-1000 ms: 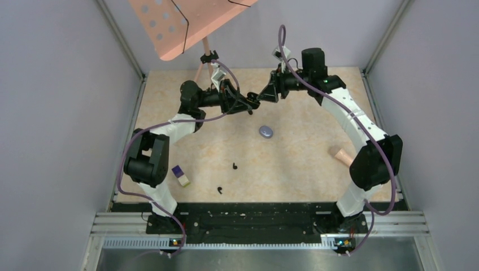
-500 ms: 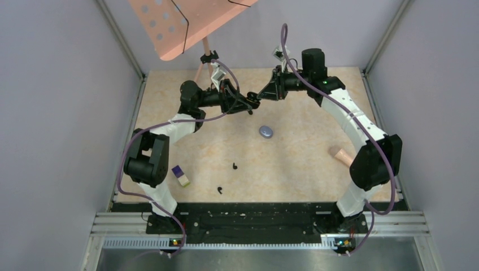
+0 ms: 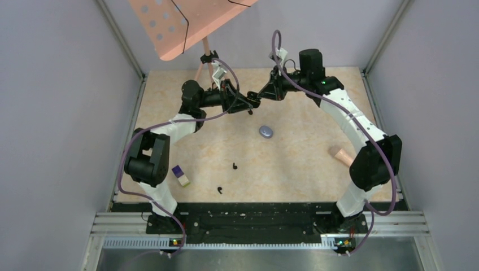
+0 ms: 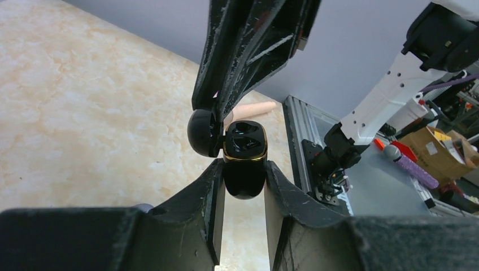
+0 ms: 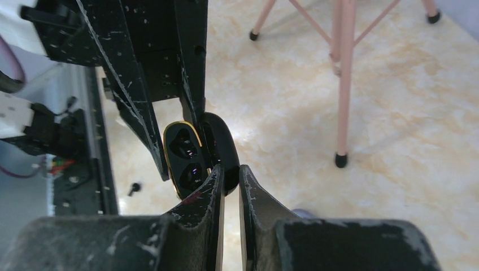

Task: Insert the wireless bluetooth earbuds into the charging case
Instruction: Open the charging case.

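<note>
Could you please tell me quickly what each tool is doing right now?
Left tool: closed on the black charging case body.
Right tool: closed on the case's open lid.

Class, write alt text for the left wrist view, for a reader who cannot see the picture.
The left gripper clamps an open black charging case with a gold rim between its fingers. From the top of the picture, the right gripper pinches the case's round lid, swung open to the left. Behind lies a pale marbled table.
</note>
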`<control>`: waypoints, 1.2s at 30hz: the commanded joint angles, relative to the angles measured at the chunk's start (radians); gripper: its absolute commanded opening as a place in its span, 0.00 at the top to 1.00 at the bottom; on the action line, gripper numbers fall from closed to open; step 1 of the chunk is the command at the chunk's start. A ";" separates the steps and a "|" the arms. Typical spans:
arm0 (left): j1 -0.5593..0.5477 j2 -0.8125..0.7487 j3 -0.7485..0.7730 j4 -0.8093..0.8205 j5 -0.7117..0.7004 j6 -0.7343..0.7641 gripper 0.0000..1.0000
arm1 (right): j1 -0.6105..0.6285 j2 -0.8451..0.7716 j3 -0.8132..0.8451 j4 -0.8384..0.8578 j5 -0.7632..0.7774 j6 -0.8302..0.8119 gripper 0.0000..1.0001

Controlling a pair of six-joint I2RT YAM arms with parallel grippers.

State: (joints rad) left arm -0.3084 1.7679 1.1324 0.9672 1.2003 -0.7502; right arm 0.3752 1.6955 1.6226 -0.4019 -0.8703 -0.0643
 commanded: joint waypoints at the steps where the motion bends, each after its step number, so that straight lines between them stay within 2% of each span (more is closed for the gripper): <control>1: 0.008 0.009 0.041 -0.027 -0.074 -0.023 0.64 | 0.052 -0.079 0.061 -0.054 0.115 -0.194 1.00; 8: 0.008 0.011 0.026 0.003 -0.052 -0.020 0.58 | 0.083 -0.108 0.053 -0.015 0.230 -0.265 1.00; 20: 0.000 0.008 0.025 0.062 -0.021 0.008 0.46 | 0.100 -0.117 0.037 -0.014 0.243 -0.272 1.00; 27: -0.006 0.007 0.027 0.077 -0.004 0.032 0.52 | 0.102 -0.115 0.039 -0.016 0.244 -0.267 1.00; 36: -0.012 0.016 0.029 0.073 -0.007 0.032 0.50 | 0.109 -0.114 0.043 -0.020 0.244 -0.271 1.00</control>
State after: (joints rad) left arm -0.3149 1.7767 1.1324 0.9874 1.1851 -0.7338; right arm 0.4686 1.6287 1.6310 -0.4385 -0.6209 -0.3222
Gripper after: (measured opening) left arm 0.499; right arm 0.095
